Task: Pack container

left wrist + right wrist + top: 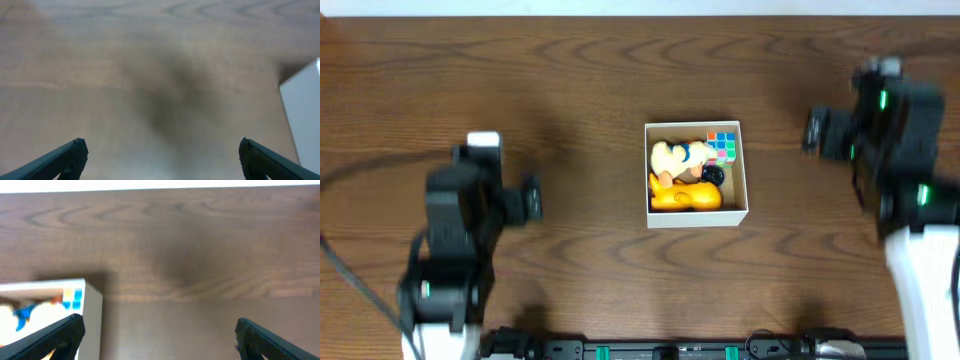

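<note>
Container (698, 218): a shallow square cardboard box with thin white walls, standing near the middle of the tabletop, open side up.
Container position: set between the two arms and well apart from both; nothing is touching its walls from outside.
Tabletop (570, 80): dark brown wood-grain surface carrying the container.
Contents, far right corner: a multicoloured puzzle cube (723, 146) is lodged against the walls.
Contents, near side: a yellow plastic toy figure (685, 197) is laid along the near wall.
Contents, left half: a cream soft toy with a blue patch (672, 157) is resting above the yellow figure, touching it.
Contents, centre right: a small black object (712, 175) is seen between the cube and the yellow figure; its kind cannot be told.
Left gripper (162, 147): fingers are spread wide, with nothing held between them; it is held over bare tabletop, and a white container wall is seen at the right edge of its wrist view.
Right gripper (159, 325): fingers are likewise spread wide and nothing is held; the container corner with the cube is seen at the lower left of its wrist view, clear of the fingers.
Image quality: both wrist views are slightly blurred, but the wood grain is still legible.
</note>
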Available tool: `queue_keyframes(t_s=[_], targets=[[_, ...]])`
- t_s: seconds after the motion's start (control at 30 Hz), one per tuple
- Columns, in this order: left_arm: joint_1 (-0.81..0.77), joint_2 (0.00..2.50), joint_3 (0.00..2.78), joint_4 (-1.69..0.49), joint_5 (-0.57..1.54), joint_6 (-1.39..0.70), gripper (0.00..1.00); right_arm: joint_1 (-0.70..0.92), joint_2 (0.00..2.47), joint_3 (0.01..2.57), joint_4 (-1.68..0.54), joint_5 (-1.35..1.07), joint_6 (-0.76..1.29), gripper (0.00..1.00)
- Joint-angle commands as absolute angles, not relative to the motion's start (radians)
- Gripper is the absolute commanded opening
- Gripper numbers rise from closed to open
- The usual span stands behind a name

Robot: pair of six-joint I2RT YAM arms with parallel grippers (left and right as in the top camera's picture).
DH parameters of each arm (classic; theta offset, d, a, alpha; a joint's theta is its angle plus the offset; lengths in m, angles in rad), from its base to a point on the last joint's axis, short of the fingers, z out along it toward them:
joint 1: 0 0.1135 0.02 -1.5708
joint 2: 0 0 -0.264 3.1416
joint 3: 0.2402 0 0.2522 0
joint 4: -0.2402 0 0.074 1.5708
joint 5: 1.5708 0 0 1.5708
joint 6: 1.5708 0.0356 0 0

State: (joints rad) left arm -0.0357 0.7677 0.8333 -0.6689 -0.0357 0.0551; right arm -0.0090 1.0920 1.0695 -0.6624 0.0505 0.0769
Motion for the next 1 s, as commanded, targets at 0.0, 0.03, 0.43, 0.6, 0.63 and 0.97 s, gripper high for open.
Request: queue_keyframes(t_s=[0.0, 0.03, 0.43, 0.6, 0.63, 0.97], targets=[[-0.038, 0.634, 0.723, -0.691, -0.088, 0.047, 0.98, 0.001, 0.945, 0.886, -0.622, 0.076, 0.134, 0.99], [-0.038, 0.593, 0.692, -0.690, -0.118, 0.047, 0.98, 0.001, 0.898, 0.833, -0.599, 0.076, 0.134, 0.99], [-0.038, 0.495, 0.626, -0.706, -0.177, 0.047, 0.98, 0.001, 0.729, 0.645, -0.551, 0.086, 0.134, 0.99], [-0.038, 0.495, 0.626, -0.706, -0.177, 0.047, 0.98, 0.001, 0.733, 0.645, -0.605, 0.086, 0.134, 0.99], [-0.038, 0.495, 0.626, -0.706, -0.177, 0.047, 0.98, 0.001, 0.733, 0.645, -0.613, 0.086, 0.134, 0.99], [-0.038, 0.495, 0.626, -0.706, -0.177, 0.047, 0.98, 0.000, 0.733, 0.645, -0.696, 0.133, 0.133, 0.99]])
